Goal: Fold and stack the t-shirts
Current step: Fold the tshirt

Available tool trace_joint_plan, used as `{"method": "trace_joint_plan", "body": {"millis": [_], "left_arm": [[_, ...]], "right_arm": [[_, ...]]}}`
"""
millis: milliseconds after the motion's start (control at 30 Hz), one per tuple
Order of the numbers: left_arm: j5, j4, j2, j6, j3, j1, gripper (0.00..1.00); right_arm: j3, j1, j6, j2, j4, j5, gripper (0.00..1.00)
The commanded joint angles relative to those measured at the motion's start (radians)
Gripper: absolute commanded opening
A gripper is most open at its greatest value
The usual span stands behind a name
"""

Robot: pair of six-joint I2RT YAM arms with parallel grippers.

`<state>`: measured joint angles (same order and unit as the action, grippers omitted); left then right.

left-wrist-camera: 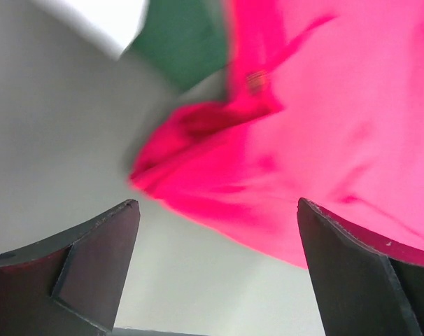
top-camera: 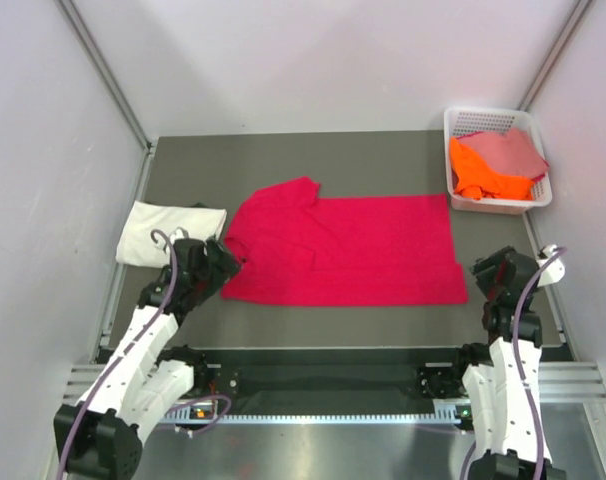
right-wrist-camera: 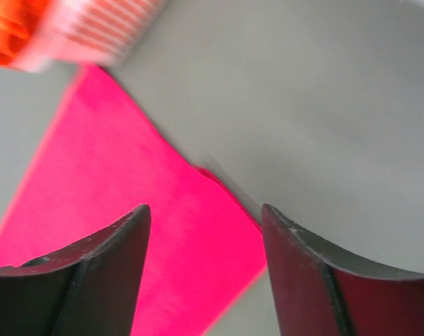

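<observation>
The crimson t-shirt (top-camera: 353, 250) lies flat at the centre of the worktop (top-camera: 283, 165) as a long band, one sleeve and the collar bunched toward 10 o'clock. It looks half folded, lengthwise only. The soft cotton shows shallow creases and a straight hem at 3 o'clock. The left tool (left-wrist-camera: 215, 206) hangs wide and empty over the rumpled 9 o'clock end, and the right tool (right-wrist-camera: 205, 210) stands parted and empty over the 4 o'clock corner. The next move likely calls for fresh pinches on the end corners and a cross fold. A cream-white t-shirt (top-camera: 168, 232) sits folded at 9 o'clock. At 2 o'clock the white lattice basket (top-camera: 498, 205) holds the orange t-shirt (top-camera: 483, 175) and the pink t-shirt (top-camera: 508, 150).
</observation>
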<state>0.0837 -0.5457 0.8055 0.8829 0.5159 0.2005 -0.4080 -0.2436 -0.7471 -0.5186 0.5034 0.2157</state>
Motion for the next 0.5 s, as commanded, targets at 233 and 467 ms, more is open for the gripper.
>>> {"method": "trace_joint_plan", "body": {"millis": [233, 467], "left_arm": [[0.050, 0.062, 0.257, -0.226, 0.375, 0.002, 0.98], [-0.078, 0.237, 0.601, -0.280, 0.637, -0.029, 0.97]], "right_arm": [[-0.307, 0.038, 0.287, -0.256, -0.150, -0.099, 0.63], [-0.483, 0.235, 0.374, -0.529, -0.230, -0.098, 0.64]]}}
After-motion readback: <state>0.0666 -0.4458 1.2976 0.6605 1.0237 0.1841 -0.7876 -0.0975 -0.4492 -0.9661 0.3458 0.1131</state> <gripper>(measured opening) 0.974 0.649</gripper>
